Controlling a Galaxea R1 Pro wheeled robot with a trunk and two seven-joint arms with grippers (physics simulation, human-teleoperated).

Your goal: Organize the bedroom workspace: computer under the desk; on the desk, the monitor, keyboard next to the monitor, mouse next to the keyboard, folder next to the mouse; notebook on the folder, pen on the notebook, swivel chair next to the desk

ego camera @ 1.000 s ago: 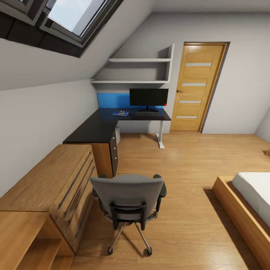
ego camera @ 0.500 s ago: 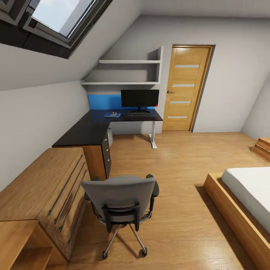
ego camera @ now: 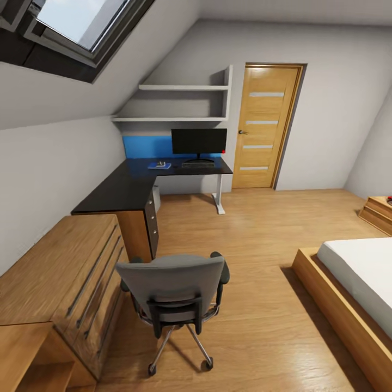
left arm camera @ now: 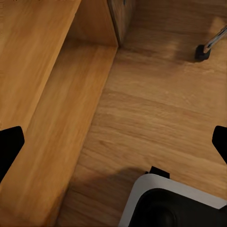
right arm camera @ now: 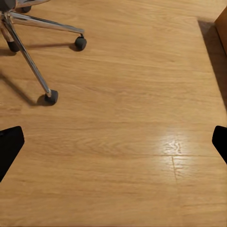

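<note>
While rolling is under way, little settled: monitor upright on far tabletop at 12 o'clock, keyboard touching its foot, blue notebook-like item at its 9. Swivel chair well apart at 6; folder hidden behind backrest. Left gripper and right gripper: jaws spread wide, empty.

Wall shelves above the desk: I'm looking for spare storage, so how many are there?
2. The upper shelf and the lower shelf are mounted one above the other, over the monitor and left of the door.
</note>
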